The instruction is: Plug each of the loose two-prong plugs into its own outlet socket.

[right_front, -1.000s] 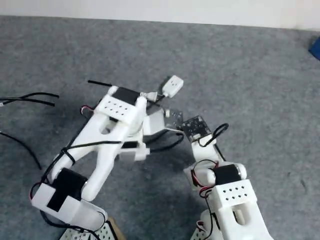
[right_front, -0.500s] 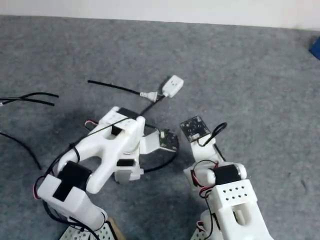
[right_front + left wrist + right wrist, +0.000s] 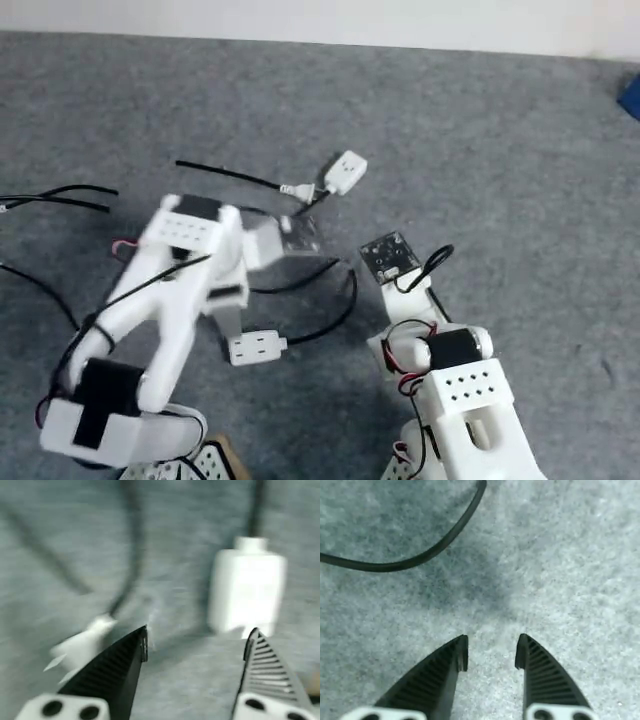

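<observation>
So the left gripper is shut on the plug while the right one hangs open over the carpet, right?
Not quite. In the left wrist view the left gripper is open and empty; the plug lies on the carpet beyond its fingertips. The right gripper does hang open over the carpet.

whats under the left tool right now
Grey carpet between the open left tool's tips; a white plug and white rectangular socket lie just beyond. Its fingers hide carpet beneath them.
</observation>
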Available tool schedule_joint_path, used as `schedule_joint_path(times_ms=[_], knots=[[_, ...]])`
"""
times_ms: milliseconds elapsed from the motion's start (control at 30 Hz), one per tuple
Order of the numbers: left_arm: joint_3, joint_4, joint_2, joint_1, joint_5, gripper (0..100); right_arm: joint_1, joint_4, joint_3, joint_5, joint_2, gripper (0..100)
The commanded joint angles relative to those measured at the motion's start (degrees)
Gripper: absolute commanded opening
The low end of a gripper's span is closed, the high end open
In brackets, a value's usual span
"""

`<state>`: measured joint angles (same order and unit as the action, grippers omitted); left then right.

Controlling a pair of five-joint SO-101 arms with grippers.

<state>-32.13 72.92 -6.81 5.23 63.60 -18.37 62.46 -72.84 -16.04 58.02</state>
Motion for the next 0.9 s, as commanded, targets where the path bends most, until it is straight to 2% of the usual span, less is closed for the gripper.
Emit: schedule_joint_path(times_ms=[0, 233, 567, 867], knots=[[5.49, -6.77, -1.80, -6.55, 2.99, 31, 0.57, 0.22, 2.33, -0.62, 0.57, 16.3], [14.64, -9.76, 11.30, -11.30, 5.63, 31, 0.57, 0.22, 2.33, -0.62, 0.57, 16.3], [34.42, -5.63, 28.70, -13.14, 5.63, 31, 0.57, 0.22, 2.42, -0.62, 0.57, 16.3], [38.37, -1.67, 36.26, -13.23, 5.71, 31, 0.57, 0.22, 2.42, -0.70, 0.57, 16.3]])
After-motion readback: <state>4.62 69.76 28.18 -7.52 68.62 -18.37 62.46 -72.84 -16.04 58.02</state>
